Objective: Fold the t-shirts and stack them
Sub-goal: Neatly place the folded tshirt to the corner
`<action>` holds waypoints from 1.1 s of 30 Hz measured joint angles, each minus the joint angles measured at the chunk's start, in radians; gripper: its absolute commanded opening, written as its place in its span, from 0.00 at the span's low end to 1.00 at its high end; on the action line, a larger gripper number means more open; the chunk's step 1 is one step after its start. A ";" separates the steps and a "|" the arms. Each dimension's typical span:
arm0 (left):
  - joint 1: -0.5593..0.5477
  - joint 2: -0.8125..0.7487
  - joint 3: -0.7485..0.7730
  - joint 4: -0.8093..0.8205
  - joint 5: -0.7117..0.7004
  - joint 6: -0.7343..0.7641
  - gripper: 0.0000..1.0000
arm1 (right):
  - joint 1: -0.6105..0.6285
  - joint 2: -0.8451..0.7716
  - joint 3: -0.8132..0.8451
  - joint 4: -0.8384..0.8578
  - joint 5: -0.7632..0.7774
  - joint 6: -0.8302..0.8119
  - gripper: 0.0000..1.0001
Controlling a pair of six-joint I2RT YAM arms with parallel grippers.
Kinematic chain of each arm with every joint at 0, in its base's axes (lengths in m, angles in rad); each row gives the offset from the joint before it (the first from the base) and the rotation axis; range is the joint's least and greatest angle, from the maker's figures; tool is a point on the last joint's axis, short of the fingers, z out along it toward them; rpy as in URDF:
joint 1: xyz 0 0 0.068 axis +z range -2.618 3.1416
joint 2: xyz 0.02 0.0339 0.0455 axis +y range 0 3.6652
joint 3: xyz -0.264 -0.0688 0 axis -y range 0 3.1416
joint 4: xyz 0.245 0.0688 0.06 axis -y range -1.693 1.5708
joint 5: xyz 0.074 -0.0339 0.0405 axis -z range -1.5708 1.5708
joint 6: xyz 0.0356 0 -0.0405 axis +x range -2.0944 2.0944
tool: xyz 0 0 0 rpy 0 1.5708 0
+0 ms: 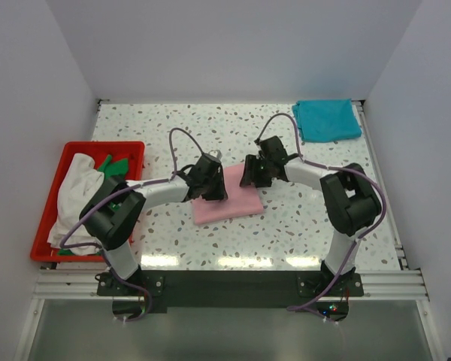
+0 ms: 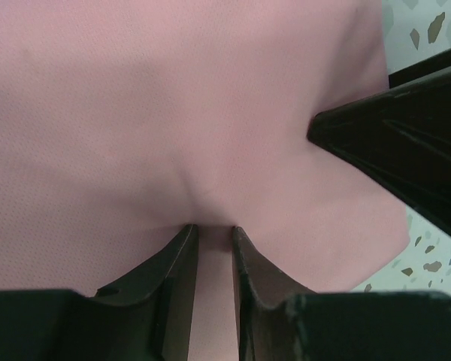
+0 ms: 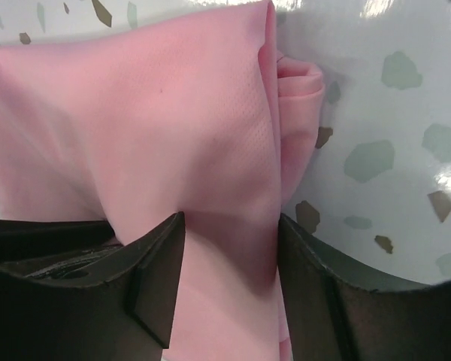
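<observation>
A folded light pink t-shirt (image 1: 229, 201) lies at the table's middle. My left gripper (image 1: 210, 183) is at its middle. In the left wrist view its jaws (image 2: 215, 229) stand narrow, pinching a pucker of the pink cloth (image 2: 173, 98). My right gripper (image 1: 254, 174) is at the shirt's far right edge. Its jaws (image 3: 231, 222) stand wider, still closing around a thick fold of the pink cloth (image 3: 158, 113) beside the folded edge. A folded teal t-shirt (image 1: 328, 119) lies at the back right. A white t-shirt (image 1: 75, 195) and a green one (image 1: 114, 166) lie crumpled in the red tray (image 1: 131, 150).
The red tray sits at the table's left edge. White walls close in the table on three sides. The right gripper's black finger (image 2: 406, 150) shows at the right of the left wrist view, close to the left jaws.
</observation>
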State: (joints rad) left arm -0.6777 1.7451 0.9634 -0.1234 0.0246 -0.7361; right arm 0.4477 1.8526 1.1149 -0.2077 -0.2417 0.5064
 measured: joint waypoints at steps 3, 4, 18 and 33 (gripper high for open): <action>0.000 0.002 0.003 -0.001 0.000 0.000 0.29 | 0.030 0.000 -0.009 0.001 0.035 0.017 0.39; 0.000 0.003 0.006 -0.002 0.000 0.000 0.29 | 0.035 0.000 -0.009 -0.003 0.048 0.019 0.36; 0.025 -0.103 0.227 -0.153 -0.075 0.052 0.30 | 0.038 0.052 0.163 -0.218 0.285 -0.108 0.00; 0.142 -0.284 0.199 -0.254 -0.043 0.123 0.30 | -0.163 0.295 0.650 -0.402 0.575 -0.396 0.00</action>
State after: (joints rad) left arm -0.5354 1.4612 1.1625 -0.3779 -0.0185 -0.6128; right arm 0.2848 2.1475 1.7645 -0.6102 0.3332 0.1104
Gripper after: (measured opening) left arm 0.304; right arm 0.030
